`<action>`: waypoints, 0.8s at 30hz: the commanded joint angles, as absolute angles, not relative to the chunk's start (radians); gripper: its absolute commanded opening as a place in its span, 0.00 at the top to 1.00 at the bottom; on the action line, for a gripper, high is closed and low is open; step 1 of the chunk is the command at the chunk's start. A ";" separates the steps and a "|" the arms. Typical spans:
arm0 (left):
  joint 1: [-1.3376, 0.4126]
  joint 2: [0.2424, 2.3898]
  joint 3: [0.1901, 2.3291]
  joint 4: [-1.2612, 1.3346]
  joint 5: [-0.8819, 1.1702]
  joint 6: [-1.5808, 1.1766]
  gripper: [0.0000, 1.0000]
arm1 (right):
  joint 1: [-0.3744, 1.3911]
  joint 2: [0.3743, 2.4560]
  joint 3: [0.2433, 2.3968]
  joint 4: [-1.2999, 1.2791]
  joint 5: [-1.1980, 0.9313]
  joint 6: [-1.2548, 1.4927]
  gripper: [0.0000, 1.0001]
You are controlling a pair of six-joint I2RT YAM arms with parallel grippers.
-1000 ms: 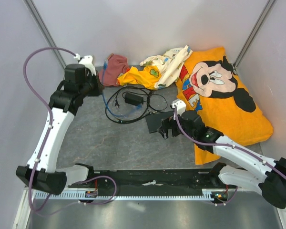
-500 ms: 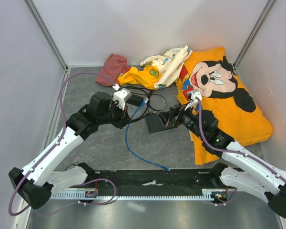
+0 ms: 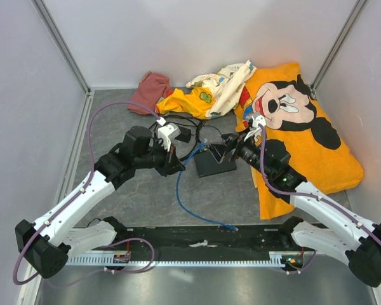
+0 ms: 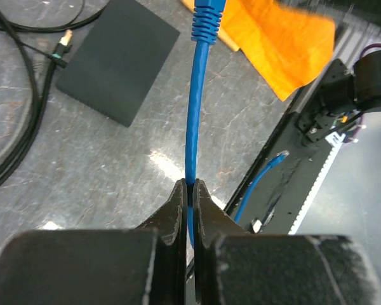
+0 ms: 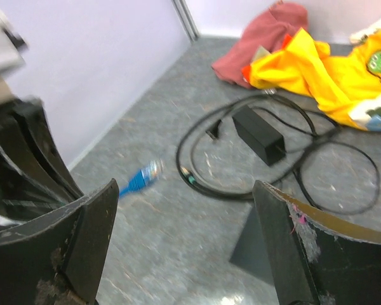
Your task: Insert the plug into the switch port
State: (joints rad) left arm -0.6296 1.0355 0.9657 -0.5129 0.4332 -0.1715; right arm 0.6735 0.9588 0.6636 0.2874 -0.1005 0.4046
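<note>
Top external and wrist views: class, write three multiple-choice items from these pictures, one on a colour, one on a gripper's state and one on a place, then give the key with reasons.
1. What colour is the cable in the left gripper? A black; B blue; C purple.
2. The right gripper is: A shut on the cable; B open, empty; C shut, empty.
3. The black switch lies: A on the grey table; B in the left gripper; C in the right gripper.
Key: B, a blue strand is pinched between the fingers; B, its fingers are spread with nothing between them; A, it lies flat on the table, ungripped.
</note>
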 commanded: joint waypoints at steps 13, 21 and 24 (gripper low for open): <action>-0.632 1.017 0.893 -0.299 0.572 -0.314 0.98 | 0.592 1.088 0.627 0.620 -0.284 0.701 0.27; -0.632 1.022 0.877 -0.268 0.587 -0.336 0.98 | 0.581 1.097 0.601 0.686 -0.324 0.749 0.62; -0.632 1.020 0.876 -0.265 0.589 -0.337 0.98 | 0.583 1.091 0.597 0.686 -0.322 0.755 0.85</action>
